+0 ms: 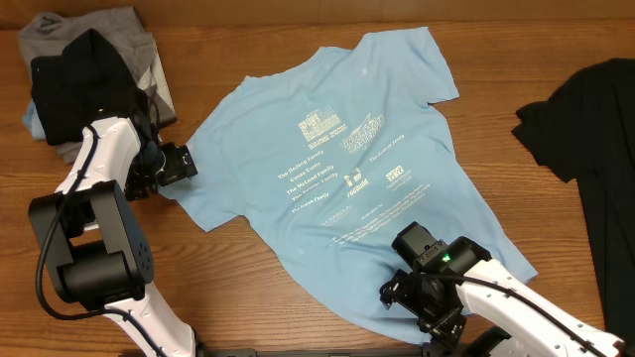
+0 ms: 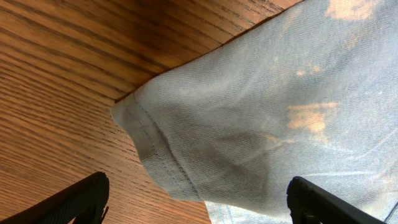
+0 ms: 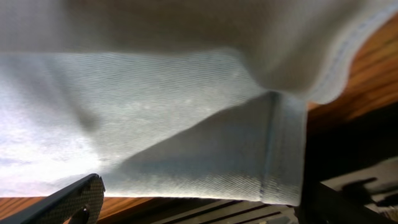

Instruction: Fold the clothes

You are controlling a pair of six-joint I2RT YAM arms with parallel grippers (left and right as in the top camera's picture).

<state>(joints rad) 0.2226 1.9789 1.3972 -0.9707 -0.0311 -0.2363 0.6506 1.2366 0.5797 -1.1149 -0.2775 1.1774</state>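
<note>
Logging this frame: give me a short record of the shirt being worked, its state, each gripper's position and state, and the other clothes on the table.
garment in work: light blue T-shirt, spread flat, print side up
folding progress: no fold made yet
left gripper: open, at the sleeve hem, one finger on either side
right gripper: open, at the bottom hem
other clothes: black T-shirt at the right edge; pile of grey and black clothes at top left
surface: wooden table
</note>
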